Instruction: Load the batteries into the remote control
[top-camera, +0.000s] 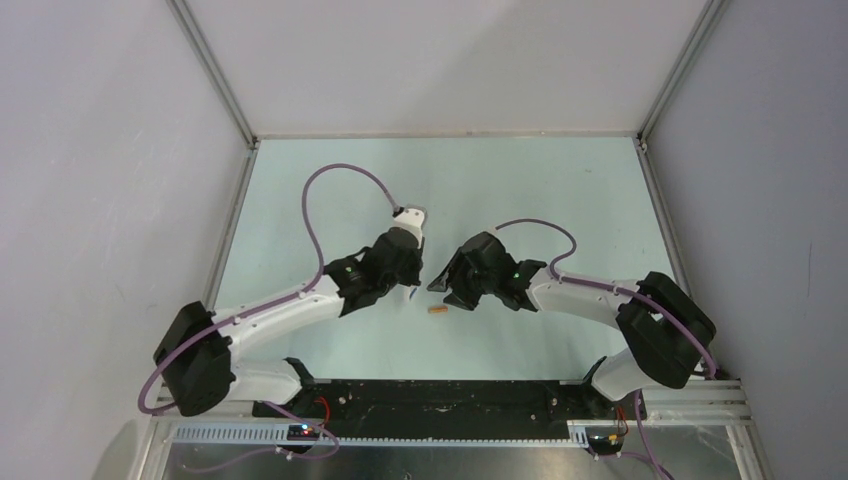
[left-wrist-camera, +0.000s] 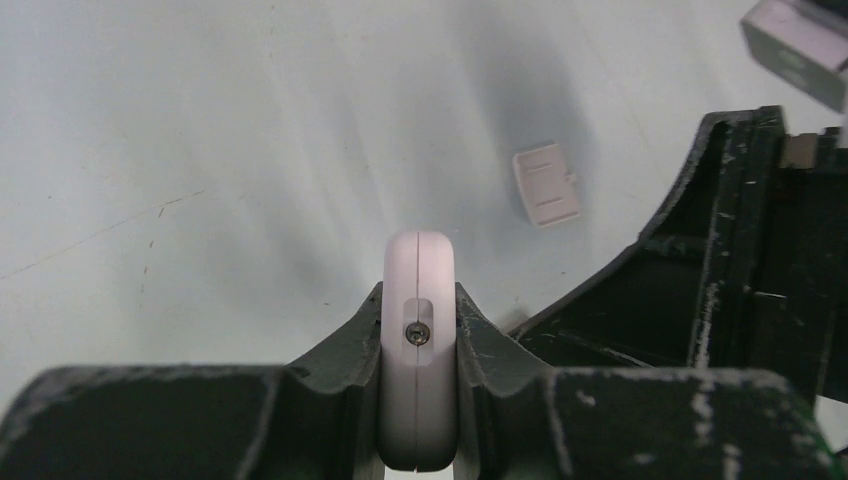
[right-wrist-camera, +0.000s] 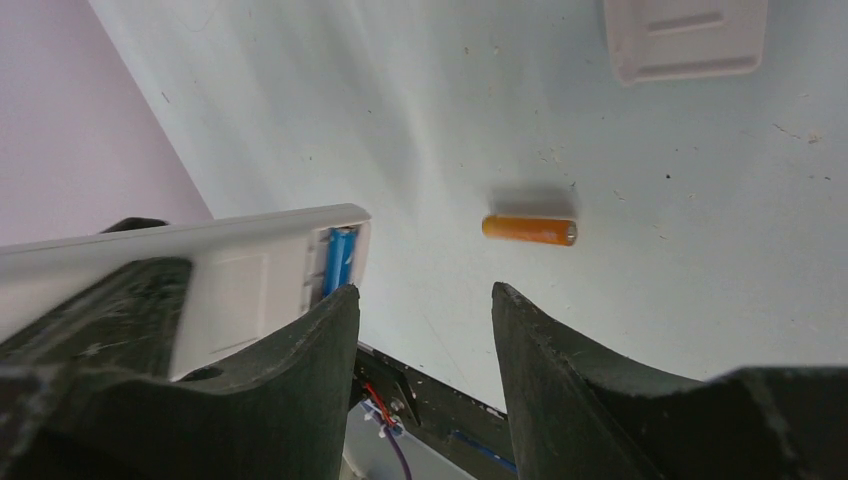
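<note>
My left gripper (left-wrist-camera: 419, 335) is shut on the white remote control (left-wrist-camera: 419, 290), which it holds edge-on above the table. In the right wrist view the remote (right-wrist-camera: 220, 280) shows its plain back with the battery bay open and the blue battery (right-wrist-camera: 340, 258) seated inside. The orange battery (right-wrist-camera: 530, 230) lies on the table, also seen from the top (top-camera: 437, 311) just in front of both grippers. My right gripper (right-wrist-camera: 420, 305) is open and empty, right beside the remote's open end. From above, the left gripper (top-camera: 405, 275) and right gripper (top-camera: 445, 283) face each other closely.
The loose white battery cover (left-wrist-camera: 547, 186) lies flat on the table beyond the remote, also at the top of the right wrist view (right-wrist-camera: 685, 35). Aluminium frame posts and grey walls surround the pale table (top-camera: 560, 190). The black base rail (top-camera: 440, 395) runs along the near edge.
</note>
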